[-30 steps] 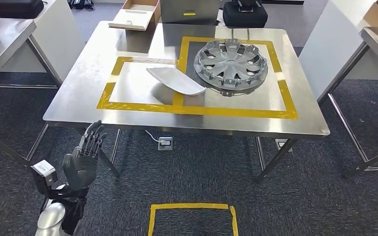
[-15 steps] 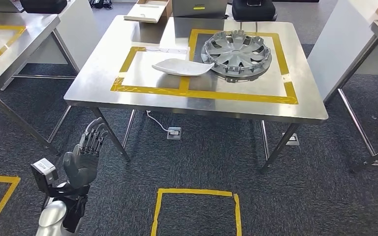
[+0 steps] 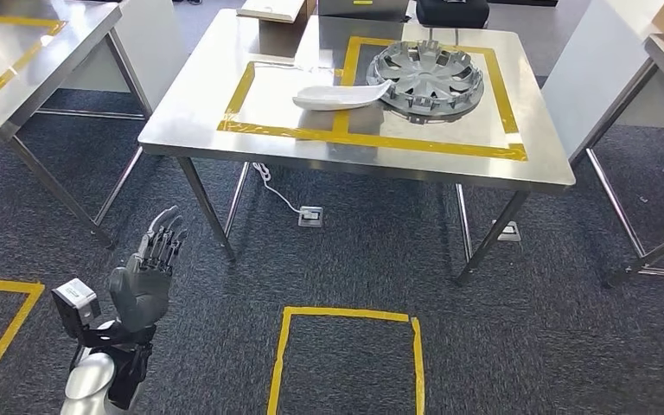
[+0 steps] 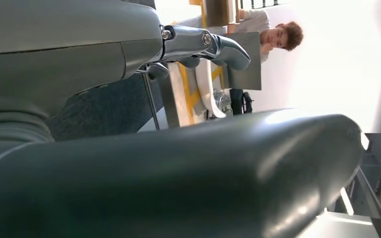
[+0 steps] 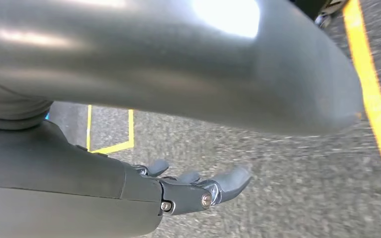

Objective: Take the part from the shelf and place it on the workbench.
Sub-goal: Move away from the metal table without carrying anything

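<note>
Steel workbench (image 3: 225, 130) sits ahead of me, marked with two yellow tape frames side by side. One white part (image 3: 341, 95) lies across the tape strip between the frames, its far end touching the one grey wheel cover (image 3: 425, 76) in the right frame. I read the frames as drop zones, so the white part looks already set down there, only straddling the line instead of sitting squarely inside a frame.

My left hand (image 3: 149, 275) is held low over the carpet, well short of the bench, fingers straight and slightly apart, gripping nothing. I judge it free because the delivery is done, or a fresh fetch is due. My right hand (image 5: 198, 191) hangs over the carpet too, fingers extended and loosely apart, empty.

On the floor I count one full yellow tape square (image 3: 346, 359) just in front of me, probably a standing mark, with partial ones at the left and right edges. A second bench (image 3: 17, 60) stands to the left. One person (image 4: 278, 37) is seated beyond the bench in the left wrist view.
</note>
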Controlling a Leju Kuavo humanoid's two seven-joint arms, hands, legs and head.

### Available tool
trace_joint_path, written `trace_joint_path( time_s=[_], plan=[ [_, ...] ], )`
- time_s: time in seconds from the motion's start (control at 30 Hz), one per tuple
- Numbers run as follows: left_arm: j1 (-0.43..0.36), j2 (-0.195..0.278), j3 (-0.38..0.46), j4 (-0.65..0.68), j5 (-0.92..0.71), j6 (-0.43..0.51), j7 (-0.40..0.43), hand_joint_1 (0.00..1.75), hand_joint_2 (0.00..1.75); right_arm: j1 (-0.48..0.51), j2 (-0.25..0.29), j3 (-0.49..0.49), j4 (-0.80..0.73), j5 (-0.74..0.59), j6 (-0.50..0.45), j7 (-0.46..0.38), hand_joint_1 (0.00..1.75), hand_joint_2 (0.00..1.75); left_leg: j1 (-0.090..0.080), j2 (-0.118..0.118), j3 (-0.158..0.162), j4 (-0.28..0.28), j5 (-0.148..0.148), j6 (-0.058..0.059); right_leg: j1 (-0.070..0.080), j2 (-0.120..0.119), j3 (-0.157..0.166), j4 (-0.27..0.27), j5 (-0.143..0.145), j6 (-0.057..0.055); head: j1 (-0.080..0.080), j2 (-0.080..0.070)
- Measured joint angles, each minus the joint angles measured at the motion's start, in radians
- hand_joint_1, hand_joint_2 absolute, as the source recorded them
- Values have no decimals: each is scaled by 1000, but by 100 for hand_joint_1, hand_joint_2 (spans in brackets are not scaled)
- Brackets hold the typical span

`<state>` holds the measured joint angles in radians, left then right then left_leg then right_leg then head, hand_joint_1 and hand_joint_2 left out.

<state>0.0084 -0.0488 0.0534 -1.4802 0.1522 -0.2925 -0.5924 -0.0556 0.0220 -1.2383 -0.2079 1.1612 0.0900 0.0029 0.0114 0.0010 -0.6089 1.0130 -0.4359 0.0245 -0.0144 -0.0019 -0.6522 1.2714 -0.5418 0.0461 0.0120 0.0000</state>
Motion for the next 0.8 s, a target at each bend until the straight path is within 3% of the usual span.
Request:
trace_joint_path(
  time_s=[0.03,0.1,0.13,0.17,0.23,0.27,0.3,0.37,0.4,0.43,0.47,0.53,0.6,0.63,0.67,0.73,0.77,0.8],
  plan=[
    [2,0,0,-2,0,1,1,0,0,-1,-1,0,0,1,0,0,0,0,0,0,-14,4,10,-3,0,1,58,-67,16,-4,0,0],
    [4,-1,0,-8,0,2,3,0,0,-5,-2,0,0,2,0,-1,0,0,-2,1,-31,11,27,-13,5,2,164,-216,1,-16,0,0],
    [5,-1,0,-11,0,2,4,0,0,-6,-3,0,0,2,0,-1,0,0,-2,1,-34,11,37,-19,9,3,191,-260,-13,-23,1,0],
    [7,-1,0,-14,0,3,4,0,0,-7,-4,0,0,2,0,-1,0,0,-1,2,-36,8,47,-26,13,4,196,-279,-18,-30,2,0],
    [12,-2,0,-15,0,5,5,0,0,-7,-6,0,0,3,1,0,0,0,1,1,-42,4,55,-38,12,1,180,-282,2,-47,3,0],
    [14,-2,0,-17,0,8,8,0,0,-8,-6,0,0,3,1,0,0,0,1,0,-50,19,33,-43,10,-1,168,-285,16,-56,1,0],
    [16,-2,0,-18,0,10,11,0,0,-8,-6,0,0,4,2,0,0,0,2,-1,-63,52,-8,-47,8,-4,154,-287,30,-63,-1,0],
    [19,-3,0,-20,-1,16,20,0,0,-8,-7,0,0,8,3,0,0,0,3,-1,-92,171,-113,-53,8,-7,123,-287,56,-69,-5,0],
    [21,-4,0,-20,-2,19,25,0,0,-8,-7,0,0,9,3,0,0,0,4,-1,-100,234,-143,-56,9,-7,106,-285,69,-68,-6,0],
    [23,-4,0,-20,-3,20,28,0,0,-8,-7,0,0,11,4,0,0,0,4,-1,-98,278,-147,-57,9,-9,89,-283,81,-68,-6,0],
    [25,-4,0,-20,-4,21,31,0,0,-8,-7,0,0,12,4,0,0,0,4,-1,-82,292,-129,-58,10,-10,71,-280,93,-66,-7,0],
    [26,-4,1,-18,-10,23,34,0,0,-8,-7,0,0,13,4,0,0,0,4,-1,2,216,-80,-55,9,-11,39,-270,113,-60,-8,0],
    [27,-5,2,-13,-16,25,35,0,0,-8,-7,0,0,14,3,-1,0,0,1,-2,110,70,-96,-47,11,-11,20,-259,129,-51,-10,0],
    [29,-5,2,-8,-19,26,35,0,0,-8,-7,0,0,14,3,-1,0,0,-1,-2,142,19,-114,-41,12,-10,18,-256,136,-45,-10,0],
    [31,-5,4,0,-21,26,35,0,0,-8,-7,0,0,14,3,-1,0,0,-4,-3,155,-8,-126,-34,13,-10,17,-257,145,-38,-10,0],
    [37,-5,7,27,-29,26,38,0,0,-7,-7,0,0,14,2,-1,0,0,-6,0,142,-12,-113,-17,8,-9,14,-258,155,-25,-10,0],
    [39,-5,8,44,-33,26,41,0,0,-5,-7,0,0,13,2,1,0,0,-6,2,132,-13,-101,-8,6,-7,7,-248,137,-18,-9,0],
    [40,-6,9,65,-36,25,43,0,0,-4,-7,0,0,13,2,2,0,0,-4,3,118,-14,-88,0,4,-5,-4,-219,100,-13,-7,0]
  ],
)
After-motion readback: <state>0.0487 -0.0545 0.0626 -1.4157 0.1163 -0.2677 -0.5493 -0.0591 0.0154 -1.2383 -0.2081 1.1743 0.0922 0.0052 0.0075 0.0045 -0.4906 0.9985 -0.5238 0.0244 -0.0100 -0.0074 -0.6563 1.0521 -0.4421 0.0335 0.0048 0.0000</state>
